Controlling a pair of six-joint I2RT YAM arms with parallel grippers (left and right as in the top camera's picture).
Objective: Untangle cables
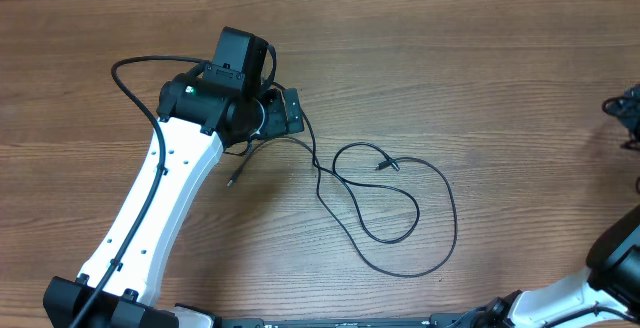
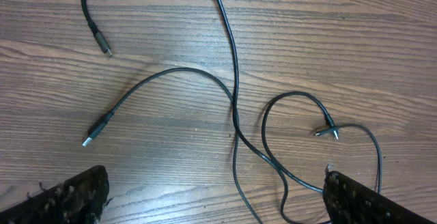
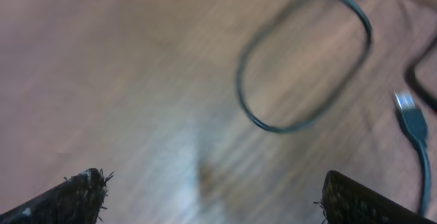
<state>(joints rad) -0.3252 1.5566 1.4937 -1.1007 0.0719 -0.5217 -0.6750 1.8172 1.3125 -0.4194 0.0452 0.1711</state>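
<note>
The left gripper (image 2: 215,191) hovers spread over the crossed cables (image 2: 235,101), choosing a grasp. The right gripper (image 3: 215,193), blurred, seems spread too. Next, pinch one loose end.

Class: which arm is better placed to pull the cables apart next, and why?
Probably left. The left fingers, open, hover directly over the crossing cables; the right fingers sit far off to the side in the overhead view.
</note>
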